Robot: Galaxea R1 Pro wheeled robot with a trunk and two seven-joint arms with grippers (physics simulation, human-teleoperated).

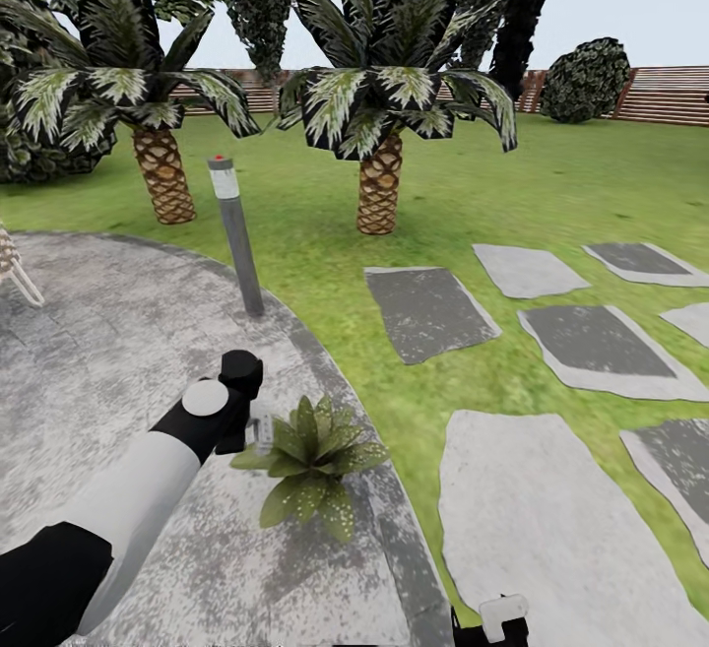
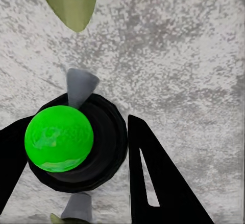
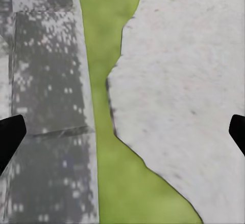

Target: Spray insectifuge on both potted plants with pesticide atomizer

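The left gripper (image 1: 246,420) hangs just left of the near potted plant (image 1: 313,465), and in the left wrist view its fingers (image 2: 163,183) sit tight against a dark round body with a bright green cap and grey nozzle cones. I read that as the pesticide atomizer (image 2: 76,142), pinched in the jaws, sitting over the speckled patio (image 1: 108,352).

In the head view a small pale piece shows at the gripper tip, touching the outer leaves. The step in hand looks like spraying this first rosette. To do it well, I'd aim the nozzle squarely at the leaves and sweep across the whole crown, since the far and right-hand leaves are furthest from the bottle.

Only 1 plant is in sight here, so a second spraying stop looks likely after this one.

The right gripper (image 3: 122,132) is spread wide with nothing between the tips, hanging over the patio's grey edging, a strip of grass and a pale stepping stone (image 1: 551,519).

Around it: a grey lamp post (image 1: 236,233) stands at the patio rim beyond the arm, 2 palms (image 1: 379,135) farther off, and a wicker chair (image 1: 15,273) at far left. None of these crowds the arm; only the leaves are close.
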